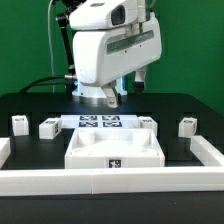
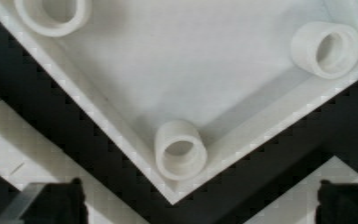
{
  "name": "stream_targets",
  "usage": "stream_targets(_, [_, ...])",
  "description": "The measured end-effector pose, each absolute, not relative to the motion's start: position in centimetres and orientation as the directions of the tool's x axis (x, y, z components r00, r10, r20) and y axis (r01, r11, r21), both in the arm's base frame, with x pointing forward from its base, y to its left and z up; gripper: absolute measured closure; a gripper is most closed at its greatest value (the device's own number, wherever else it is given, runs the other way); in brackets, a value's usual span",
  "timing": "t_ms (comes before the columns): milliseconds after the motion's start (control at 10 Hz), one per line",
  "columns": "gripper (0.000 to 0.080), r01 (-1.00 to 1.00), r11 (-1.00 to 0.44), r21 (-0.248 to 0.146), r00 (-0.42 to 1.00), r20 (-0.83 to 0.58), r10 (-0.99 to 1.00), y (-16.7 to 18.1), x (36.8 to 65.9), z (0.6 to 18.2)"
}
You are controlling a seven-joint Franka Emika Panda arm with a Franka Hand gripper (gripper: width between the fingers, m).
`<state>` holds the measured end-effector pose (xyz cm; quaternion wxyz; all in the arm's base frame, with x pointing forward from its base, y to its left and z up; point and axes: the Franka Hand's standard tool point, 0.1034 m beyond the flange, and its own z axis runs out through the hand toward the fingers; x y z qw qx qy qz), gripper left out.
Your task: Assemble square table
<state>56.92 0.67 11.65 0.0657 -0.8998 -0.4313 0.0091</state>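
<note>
A green wall (image 1: 30, 40) stands behind a black worktop (image 1: 30, 105), and a big white arm (image 1: 105, 50) hangs over the middle of it. In the exterior view, the slab (image 1: 115, 148) of the square table lies flat near the worktop's front edge, just beside the long border wall (image 1: 110, 182). Behind the slab lies the marker board (image 1: 100, 122). Two legs (image 1: 47, 127) lie toward the exterior view's left edge of the worktop, and two more legs (image 1: 148, 123) lie toward its right edge, all apart from the slab. No leg is in the slab yet. The wrist view looks straight down on one corner of the slab, and three round holes (image 2: 179, 155) show. The end effector (image 2: 197, 205) is released: its two dark fingers (image 2: 51, 200) are wide apart and hold nothing. They sit on either side of the slab's corner. I think it may go wrong if the fingers come down crooked. One finger could land on the thin rim and shove the slab sideways against the wall, or the slab could slip out when pinched.
</note>
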Motion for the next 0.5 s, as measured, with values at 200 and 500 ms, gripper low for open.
stream_targets(200, [0.0150,0.775,-0.619,-0.126,0.628,0.040,0.778,0.67,56.94,11.65])
stream_targets(500, [0.0150,0.775,-0.619,-0.126,0.628,0.039,0.778,0.64,56.92,11.63])
